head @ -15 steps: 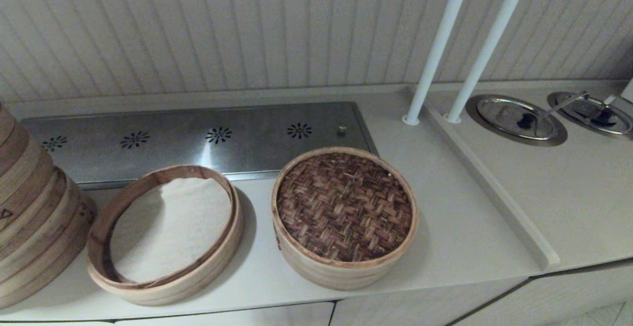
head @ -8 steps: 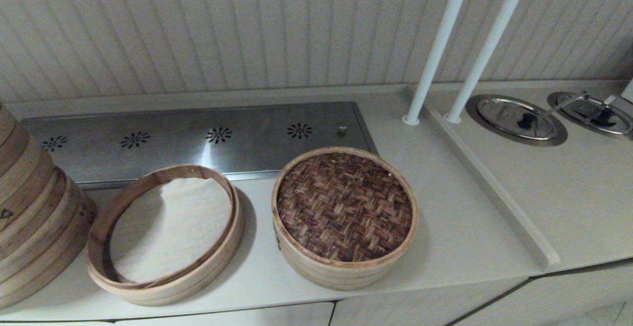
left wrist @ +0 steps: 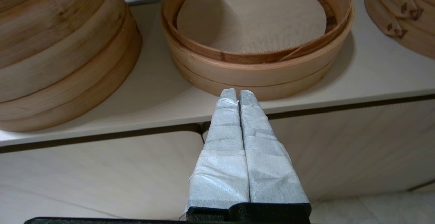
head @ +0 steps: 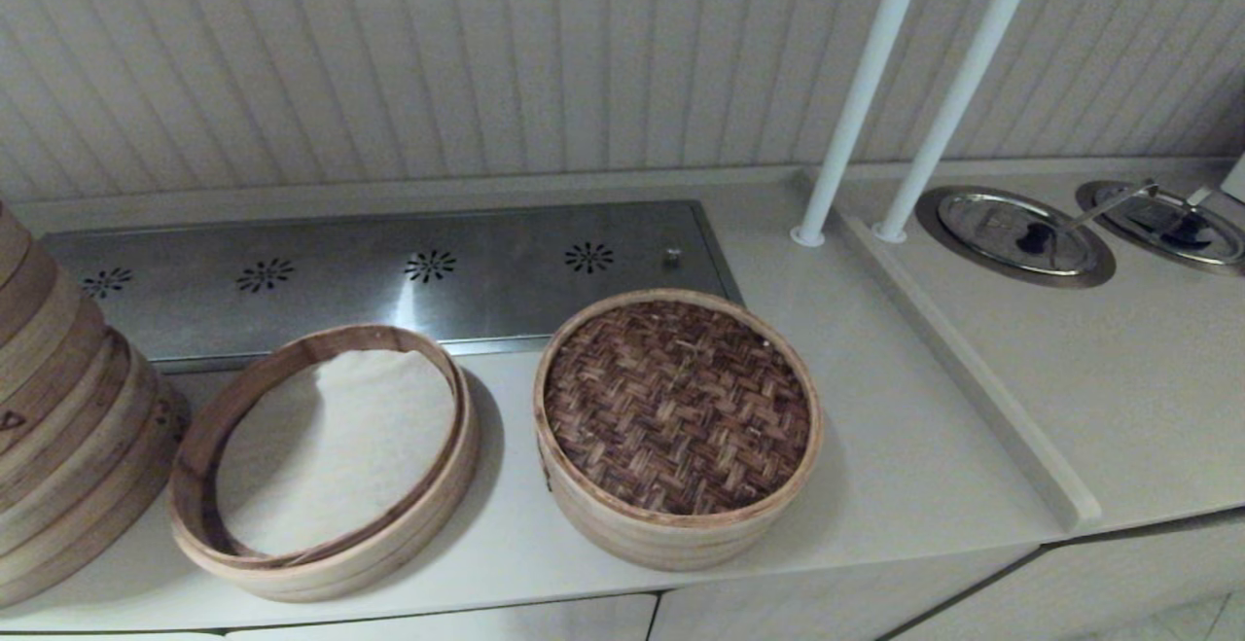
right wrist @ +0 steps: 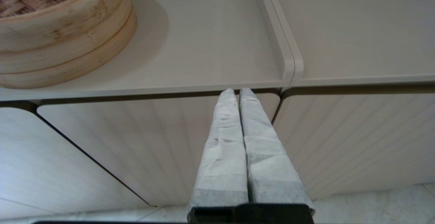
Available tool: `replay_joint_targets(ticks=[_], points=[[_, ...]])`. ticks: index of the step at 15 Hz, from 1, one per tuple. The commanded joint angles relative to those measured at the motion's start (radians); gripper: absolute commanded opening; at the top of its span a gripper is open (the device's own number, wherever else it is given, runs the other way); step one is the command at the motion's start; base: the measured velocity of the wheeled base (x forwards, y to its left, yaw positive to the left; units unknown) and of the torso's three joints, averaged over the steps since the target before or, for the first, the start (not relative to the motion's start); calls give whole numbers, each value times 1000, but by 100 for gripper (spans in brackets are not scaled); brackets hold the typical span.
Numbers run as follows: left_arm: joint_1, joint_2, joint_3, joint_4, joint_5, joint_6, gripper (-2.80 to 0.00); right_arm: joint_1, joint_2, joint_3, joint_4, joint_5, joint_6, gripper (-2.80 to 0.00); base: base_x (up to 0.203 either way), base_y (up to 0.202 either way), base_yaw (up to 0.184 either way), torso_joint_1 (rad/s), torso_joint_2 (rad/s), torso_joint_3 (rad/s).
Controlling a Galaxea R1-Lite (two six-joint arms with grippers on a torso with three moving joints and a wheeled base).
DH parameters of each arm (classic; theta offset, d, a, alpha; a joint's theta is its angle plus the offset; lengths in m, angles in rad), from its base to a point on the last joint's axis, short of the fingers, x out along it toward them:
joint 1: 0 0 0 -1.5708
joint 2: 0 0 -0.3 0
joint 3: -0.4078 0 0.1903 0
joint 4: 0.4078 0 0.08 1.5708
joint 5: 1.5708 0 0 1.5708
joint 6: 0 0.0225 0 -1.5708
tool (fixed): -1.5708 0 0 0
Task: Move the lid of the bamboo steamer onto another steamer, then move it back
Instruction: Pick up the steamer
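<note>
The round bamboo steamer lid with the brown woven top point(head: 677, 406) sits on a pale bamboo basket in the lower middle of the head view. The inside of that basket is hidden. To its left stands a round bamboo steamer with a whitish cloth inside point(head: 331, 451), near it but not touching. A tall stack of bamboo steamers point(head: 68, 408) fills the left edge. All three stand on the pale counter point(head: 905, 446). Behind them lies a flat shiny metal plate with small flower-shaped holes point(head: 389, 271). Two white poles point(head: 866, 87) rise in the upper right, and two round metal lids point(head: 1016, 232) sit at the far right.

The left gripper point(left wrist: 237, 93) hangs low in front of the counter edge, just below the cloth steamer, its two wrapped fingers pressed together with nothing between them. The right gripper point(right wrist: 238, 91) hangs below the counter edge, to the right of the covered basket, its fingers together too and holding nothing.
</note>
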Motion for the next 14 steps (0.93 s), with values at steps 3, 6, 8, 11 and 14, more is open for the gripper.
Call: replay_joint_targets(ticks=[3,6,8,11,14], points=[[-2,-24,1,10,0,-35,-280,0,1,0,0,0,2,-280,0,0,0,0,0,0],[-2,-24,6,-4,1,-39,-280,0,1,0,0,0,2,-280,0,0,0,0,0,0],[-2,-26,0,4,0,-47,-280,0,1,0,0,0,1,-280,0,0,0,0,0,0],[-2,22,-11,3,-17,15,-280,0,1,0,0,0,1,-280,0,0,0,0,0,0],[2,210,-149,-2,-117,21,-280,0,1,0,0,0,1,-280,0,0,0,0,0,0]])
